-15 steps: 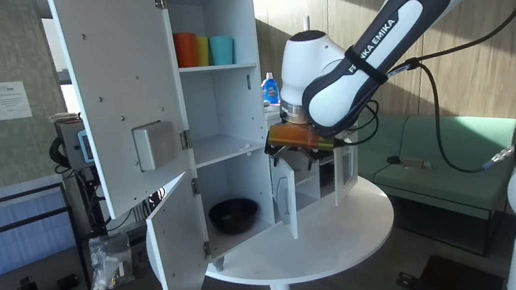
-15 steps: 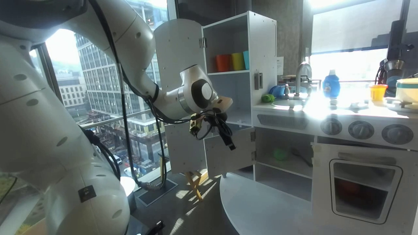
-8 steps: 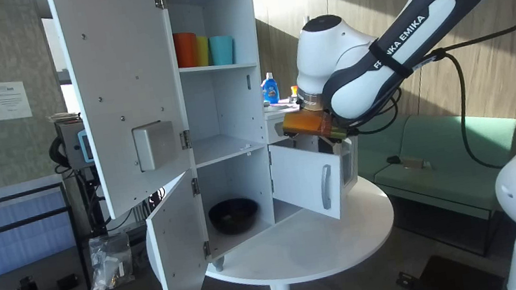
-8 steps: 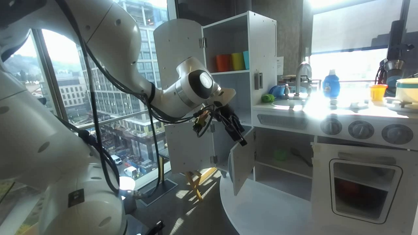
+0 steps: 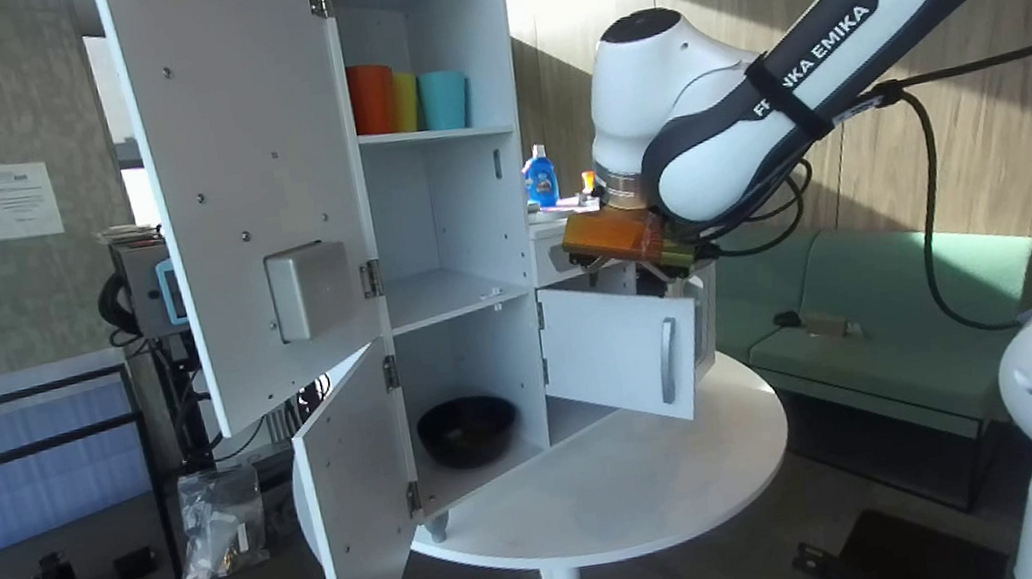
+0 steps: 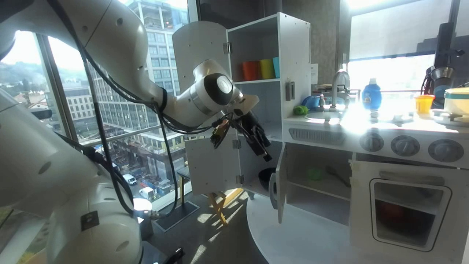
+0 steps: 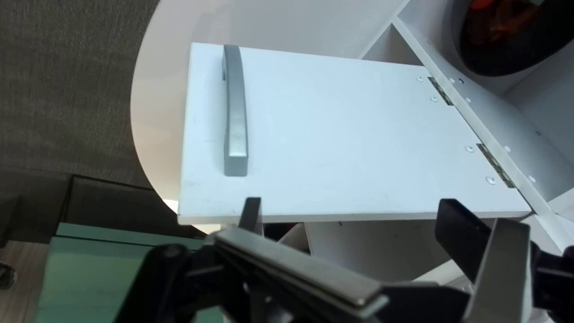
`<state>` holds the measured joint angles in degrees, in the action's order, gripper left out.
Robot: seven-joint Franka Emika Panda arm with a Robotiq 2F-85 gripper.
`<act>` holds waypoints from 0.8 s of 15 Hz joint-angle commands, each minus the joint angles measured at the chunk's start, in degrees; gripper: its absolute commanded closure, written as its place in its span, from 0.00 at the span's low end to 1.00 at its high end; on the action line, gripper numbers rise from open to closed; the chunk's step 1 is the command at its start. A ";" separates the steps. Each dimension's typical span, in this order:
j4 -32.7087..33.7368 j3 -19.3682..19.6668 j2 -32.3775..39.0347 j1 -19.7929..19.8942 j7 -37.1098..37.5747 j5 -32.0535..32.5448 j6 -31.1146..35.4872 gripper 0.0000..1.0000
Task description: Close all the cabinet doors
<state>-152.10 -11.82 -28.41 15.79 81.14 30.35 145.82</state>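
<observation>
In an exterior view, the white cabinet [image 5: 478, 199] stands on the left part of the round bench [image 5: 627, 506], with its tall door [image 5: 243, 146] swung wide out to the left and its shorter plain door [image 5: 363, 493] standing open just below. To the right, a smaller handled door [image 5: 605, 348] also stands out from its opening, with the tool [image 7: 354, 220] near its top edge, fingers [image 7: 457, 233] spread well apart, though whether they touch the door cannot be told. Inside the cabinet, a black bowl [image 5: 467, 431] sits at the bottom and orange, yellow and blue cups [image 5: 406, 103] stand high above it.
</observation>
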 commanded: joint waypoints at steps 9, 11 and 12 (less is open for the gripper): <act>3.18 -0.47 11.05 3.55 4.44 2.88 10.08 0.00; 4.01 -1.65 12.11 6.50 8.32 7.91 12.11 0.00; 4.45 -2.08 12.49 7.75 10.60 10.61 12.73 0.00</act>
<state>-150.05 -11.93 -17.87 19.43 85.80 34.61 155.69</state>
